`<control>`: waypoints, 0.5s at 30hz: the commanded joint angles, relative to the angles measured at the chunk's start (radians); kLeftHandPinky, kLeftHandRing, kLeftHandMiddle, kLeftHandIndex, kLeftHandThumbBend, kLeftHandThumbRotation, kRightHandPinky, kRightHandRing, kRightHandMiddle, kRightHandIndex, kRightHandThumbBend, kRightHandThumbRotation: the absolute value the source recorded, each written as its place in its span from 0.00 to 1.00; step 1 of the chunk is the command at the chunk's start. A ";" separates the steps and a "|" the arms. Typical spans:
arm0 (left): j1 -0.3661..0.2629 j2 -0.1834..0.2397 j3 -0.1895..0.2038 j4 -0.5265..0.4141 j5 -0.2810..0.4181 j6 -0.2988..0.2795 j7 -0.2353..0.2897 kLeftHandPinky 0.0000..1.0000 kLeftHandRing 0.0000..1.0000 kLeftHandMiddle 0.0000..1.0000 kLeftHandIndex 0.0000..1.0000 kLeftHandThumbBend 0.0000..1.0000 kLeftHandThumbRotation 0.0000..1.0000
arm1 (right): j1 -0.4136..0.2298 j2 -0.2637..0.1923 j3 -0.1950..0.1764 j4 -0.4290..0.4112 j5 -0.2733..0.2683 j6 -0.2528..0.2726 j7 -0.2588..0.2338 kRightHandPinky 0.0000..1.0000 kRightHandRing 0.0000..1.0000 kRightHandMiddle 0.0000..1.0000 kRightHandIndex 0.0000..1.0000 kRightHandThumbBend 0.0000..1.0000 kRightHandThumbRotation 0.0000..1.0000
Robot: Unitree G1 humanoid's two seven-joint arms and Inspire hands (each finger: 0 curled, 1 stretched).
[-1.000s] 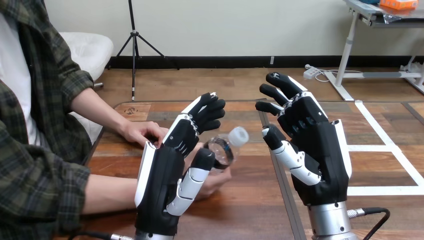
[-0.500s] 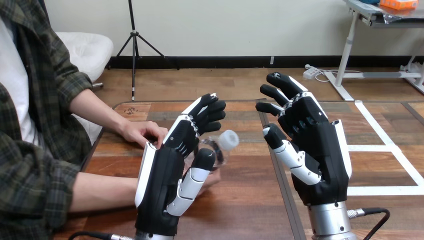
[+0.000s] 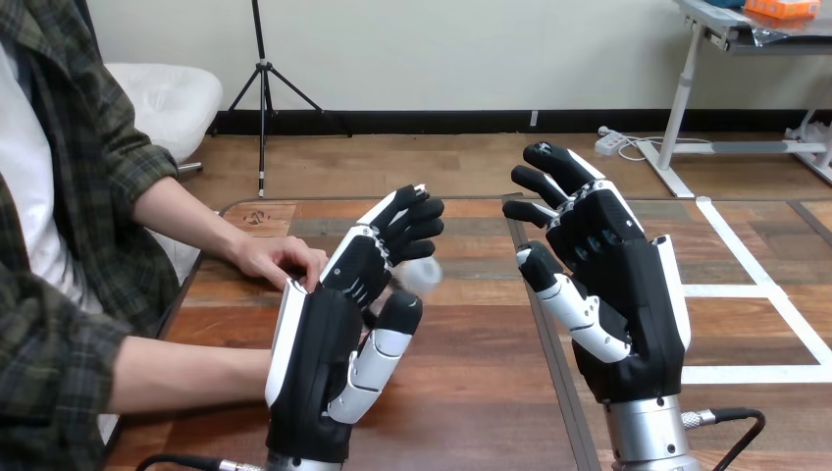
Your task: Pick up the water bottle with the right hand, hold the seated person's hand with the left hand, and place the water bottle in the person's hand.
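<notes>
A: Where is the bottle [image 3: 420, 276] sitting right now?
B: Only its pale cap is showing, blurred, just right of the fingers of the left hand [image 3: 319, 343], in the gap between the two robot hands. The body is hiding behind that hand, so I cannot tell what is carrying it.
A: What is the left hand doing?
B: It is standing upright over the surface [image 3: 471, 392] with its back toward the camera. The fingers are loosely bent and the thumb is pointing up; it is relaxed, not gripping.
A: And the person?
B: A forearm [image 3: 186, 378] is reaching in from the left, low in the view, and passing behind the left hand's palm. The hand at its end is hidden, so I cannot tell whether the two are touching. The person's hand [image 3: 280, 260] farther back is resting on the surface, just left of the robot's fingers.
A: The right hand [image 3: 628, 294]?
B: It is hovering upright at the right, apart from the cap, with fingers spread and gently curved, thumb out, holding nothing
</notes>
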 commanded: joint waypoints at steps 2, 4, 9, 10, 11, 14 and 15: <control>-0.043 -0.015 -0.002 -0.013 -0.001 -0.006 -0.001 0.74 0.78 0.80 0.82 0.65 0.88 | -0.070 -0.001 -0.003 -0.012 -0.005 -0.006 -0.008 0.73 0.83 0.86 0.80 0.73 0.39; -0.041 -0.015 0.000 -0.012 0.005 -0.008 0.001 0.74 0.78 0.80 0.82 0.65 0.89 | -0.069 -0.001 -0.002 -0.011 -0.003 -0.007 -0.008 0.73 0.83 0.86 0.80 0.73 0.39; -0.038 -0.016 0.001 -0.010 0.010 -0.012 0.005 0.73 0.77 0.80 0.83 0.65 0.90 | -0.065 0.000 -0.003 -0.013 -0.007 -0.007 -0.013 0.73 0.83 0.86 0.79 0.73 0.39; -0.038 -0.016 0.001 -0.011 0.010 -0.011 0.004 0.73 0.78 0.80 0.83 0.64 0.90 | -0.064 -0.001 -0.003 -0.013 -0.008 -0.007 -0.013 0.73 0.83 0.86 0.79 0.73 0.39; -0.037 -0.016 0.000 -0.012 0.010 -0.010 0.004 0.73 0.78 0.80 0.83 0.64 0.90 | -0.064 -0.001 -0.002 -0.013 -0.008 -0.007 -0.013 0.73 0.83 0.86 0.79 0.73 0.39; -0.035 -0.017 0.000 -0.012 0.013 -0.013 0.005 0.73 0.78 0.80 0.83 0.63 0.91 | -0.060 -0.001 -0.003 -0.016 -0.014 -0.008 -0.018 0.73 0.83 0.85 0.79 0.72 0.39; -0.034 -0.017 0.001 -0.011 0.017 -0.016 0.007 0.73 0.78 0.80 0.83 0.63 0.91 | -0.057 -0.001 -0.004 -0.018 -0.019 -0.008 -0.023 0.73 0.83 0.85 0.79 0.72 0.39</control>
